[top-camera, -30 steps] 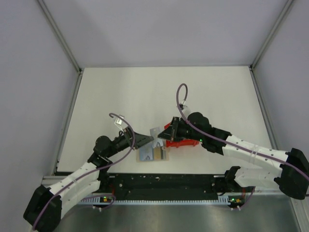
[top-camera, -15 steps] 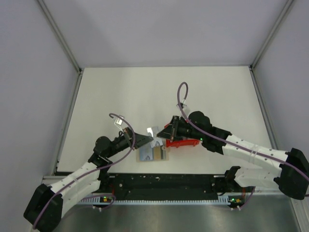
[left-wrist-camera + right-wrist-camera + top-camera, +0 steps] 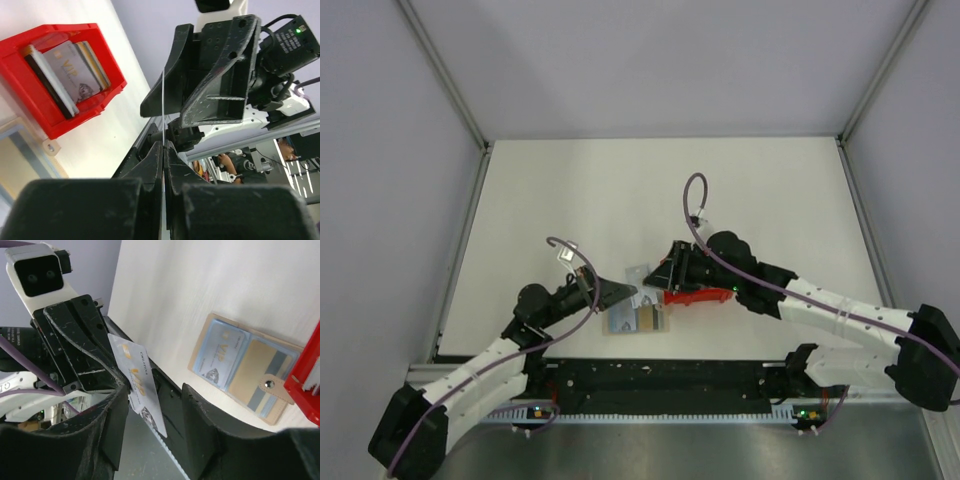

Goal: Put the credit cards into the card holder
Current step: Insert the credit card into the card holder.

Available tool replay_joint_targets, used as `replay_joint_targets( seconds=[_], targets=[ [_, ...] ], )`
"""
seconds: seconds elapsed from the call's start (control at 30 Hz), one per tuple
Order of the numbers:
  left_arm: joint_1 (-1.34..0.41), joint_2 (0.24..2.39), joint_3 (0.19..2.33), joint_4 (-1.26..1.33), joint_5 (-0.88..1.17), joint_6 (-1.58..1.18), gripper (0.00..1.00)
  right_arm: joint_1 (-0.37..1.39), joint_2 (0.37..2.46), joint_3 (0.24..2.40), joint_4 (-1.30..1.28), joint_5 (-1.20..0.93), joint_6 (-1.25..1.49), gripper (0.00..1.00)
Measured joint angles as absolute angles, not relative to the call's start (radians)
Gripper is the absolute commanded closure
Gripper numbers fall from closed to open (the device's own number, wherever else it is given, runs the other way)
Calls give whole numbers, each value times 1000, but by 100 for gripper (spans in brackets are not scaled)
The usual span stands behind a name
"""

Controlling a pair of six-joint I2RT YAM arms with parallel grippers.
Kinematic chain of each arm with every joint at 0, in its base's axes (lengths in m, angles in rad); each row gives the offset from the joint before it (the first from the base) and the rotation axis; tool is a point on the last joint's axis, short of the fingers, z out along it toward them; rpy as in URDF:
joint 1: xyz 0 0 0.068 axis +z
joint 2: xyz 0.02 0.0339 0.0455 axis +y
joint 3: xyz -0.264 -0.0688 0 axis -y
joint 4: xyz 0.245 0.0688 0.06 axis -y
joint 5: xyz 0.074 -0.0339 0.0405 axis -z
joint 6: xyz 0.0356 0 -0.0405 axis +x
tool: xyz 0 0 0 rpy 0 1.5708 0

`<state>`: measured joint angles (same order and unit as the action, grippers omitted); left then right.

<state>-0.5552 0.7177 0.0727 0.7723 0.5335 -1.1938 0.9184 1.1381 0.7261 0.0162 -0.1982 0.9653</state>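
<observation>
White table (image 3: 620,190), left jaws pinching card (image 3: 137,385)

"VIP" can be read on the silver card (image 3: 70,70) in the red tray (image 3: 75,115), on the pale blue card (image 3: 220,357) in the card holder (image 3: 270,396), and on the white card (image 3: 137,382).

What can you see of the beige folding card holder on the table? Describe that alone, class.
The soft-looking beige-tan folding card holder lies opened flat on the white table, inner side up. One pocket holds a pale blue plastic card, the other a gold-tan card with grey stripes. A short beige strap with a metal snap stud lies across that side. A red plastic tray stands right beside it.
</observation>
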Motion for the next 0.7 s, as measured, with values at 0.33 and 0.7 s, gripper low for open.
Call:
replay_joint_targets(
  seconds=[0.33, 0.7],
  targets=[
    [-553, 675, 159, 240, 407, -1035, 100, 885, 1115, 699, -112, -127, 929, 74],
    [-551, 785, 161, 27, 380, -971, 100, 961, 1385, 772, -218, -123, 860, 100]
  ],
)
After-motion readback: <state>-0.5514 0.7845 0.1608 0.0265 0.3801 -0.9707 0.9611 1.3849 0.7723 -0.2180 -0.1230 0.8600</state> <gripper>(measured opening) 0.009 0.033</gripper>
